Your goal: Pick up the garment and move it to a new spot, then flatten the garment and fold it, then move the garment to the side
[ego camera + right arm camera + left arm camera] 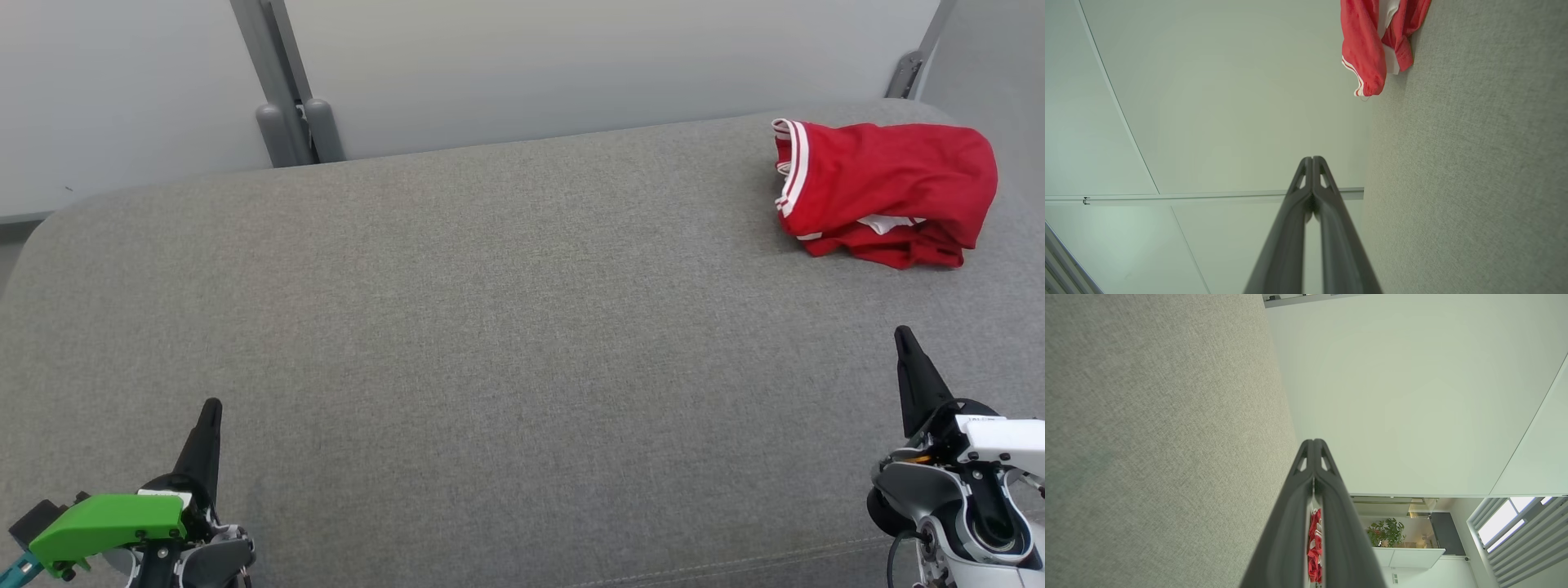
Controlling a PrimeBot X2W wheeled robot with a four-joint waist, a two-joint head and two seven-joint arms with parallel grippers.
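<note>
Grey fabric surface (490, 327) bears red garment (886, 192); pale panels (571, 65) behind.

Office-type rm: pale partition panels (571, 65), potted plant (1386, 533) by white cabinet (1408, 557) (slatted blinds (1515, 539) nearby).

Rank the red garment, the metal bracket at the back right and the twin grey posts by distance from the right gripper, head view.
1. red garment, straight ahead of the right gripper.
2. metal bracket, back right, beyond it.
3. twin grey posts, far back left.
</note>
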